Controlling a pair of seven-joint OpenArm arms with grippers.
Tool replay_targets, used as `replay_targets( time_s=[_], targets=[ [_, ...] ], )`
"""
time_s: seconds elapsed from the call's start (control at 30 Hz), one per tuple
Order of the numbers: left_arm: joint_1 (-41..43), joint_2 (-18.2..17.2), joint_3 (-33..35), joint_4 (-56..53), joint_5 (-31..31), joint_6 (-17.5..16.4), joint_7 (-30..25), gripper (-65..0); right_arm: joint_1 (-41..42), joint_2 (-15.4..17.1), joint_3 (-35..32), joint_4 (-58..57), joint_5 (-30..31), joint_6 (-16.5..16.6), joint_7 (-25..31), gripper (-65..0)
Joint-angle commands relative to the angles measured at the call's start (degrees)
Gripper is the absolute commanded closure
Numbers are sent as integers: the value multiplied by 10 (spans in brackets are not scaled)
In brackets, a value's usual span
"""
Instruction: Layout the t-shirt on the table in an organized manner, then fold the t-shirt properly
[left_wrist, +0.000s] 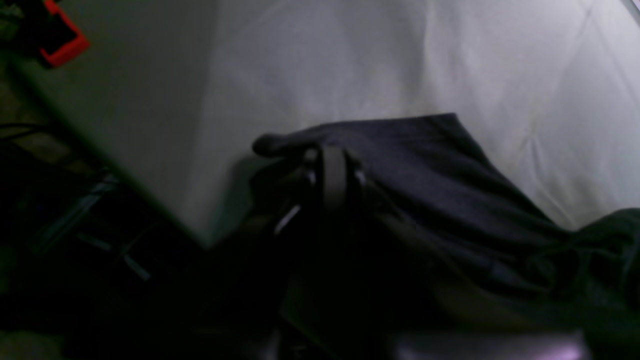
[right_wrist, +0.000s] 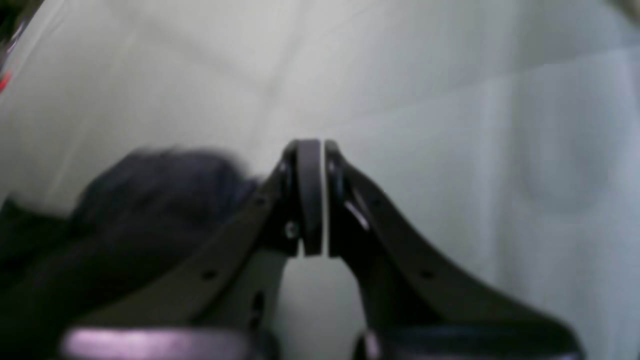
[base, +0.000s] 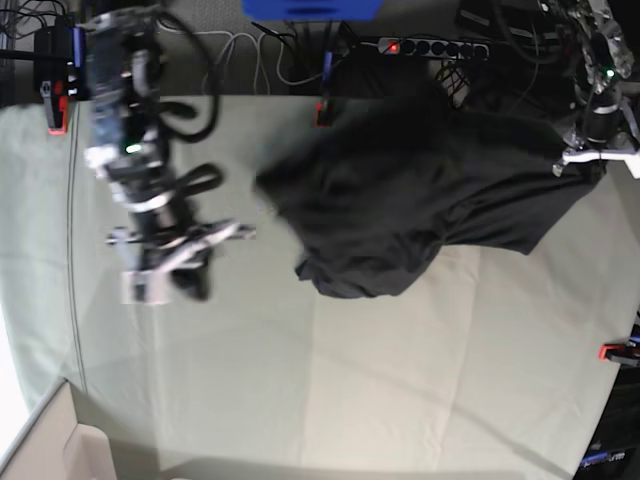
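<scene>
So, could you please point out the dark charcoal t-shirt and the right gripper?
dark charcoal t-shirt (base: 400, 210), base view, middle of the bunched cloth.
right gripper (right_wrist: 324, 150), right wrist view, between its shut fingertips.

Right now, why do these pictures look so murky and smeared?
Left wrist view: very dark, the shirt and claw nearly merge. Right wrist view: soft focus, the shirt a blur beside the shut claw. Base view: the right arm is streaked by motion; edges bow.

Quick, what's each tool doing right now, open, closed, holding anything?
Left tool: closed on the t-shirt, pinching a fold of its fabric.
Right tool: closed, holding nothing, above the table.
</scene>
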Motion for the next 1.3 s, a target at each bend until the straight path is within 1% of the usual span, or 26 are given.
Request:
replay_targets(
  time_s=[0.0, 0.13, 0.23, 0.27, 0.37, 0.4, 0.53, 0.6, 0.67, 0.9, 0.97, 1.03, 1.27],
  targets=[
    [1, -8, -4, 12, -2, 1, -13, -2, 8, 11, 10, 19, 12, 1, 13, 0],
    [-2, -9, -6, 12, -2, 1, -13, -2, 7, 46, 31, 41, 18, 1, 12, 0],
    [-3, -20, -7, 18, -3, 1, -13, -2, -8, 55, 28, 49, 19, 2, 11, 0],
    [-4, -20, -5, 19, -3, 1, -13, -2, -20, 54, 28, 49, 19, 2, 11, 0],
    [-5, -20, -4, 19, -3, 1, -13, -2, -45, 19, 8, 42, 18, 3, 12, 0],
    [-6, -20, -3, 18, -3, 1, -13, -2, -53, 12, -4, 36, 17, 3, 11, 0],
    [-15, -21, -2, 17, -3, 1, -13, -2, -60, 10, -79, -20, 17, 3, 11, 0],
    [-18, -21, -3, 16, -3, 1, -13, -2, -60, 9, -116, -43, 17, 3, 11, -30],
    [-18, -22, -3, 17, -3, 1, -13, -2, -60, 9, -146, -56, 17, 3, 11, -77],
    [-26, -24, -3, 13, -3, 1, -13, -2, -66, 8, -212, -62, 17, 3, 17, -269],
    [-26, -24, -2, 13, -3, 1, -13, -2, -67, 8, -225, -63, 17, 3, 17, -310],
    [-26, -24, -2, 13, -3, 1, -13, -2, -70, 9, -240, -63, 17, 3, 17, -330],
    [-32, -24, -1, 12, -3, 1, -13, -2, -67, 7, -255, -90, 16, 3, 18, -330]
  ],
)
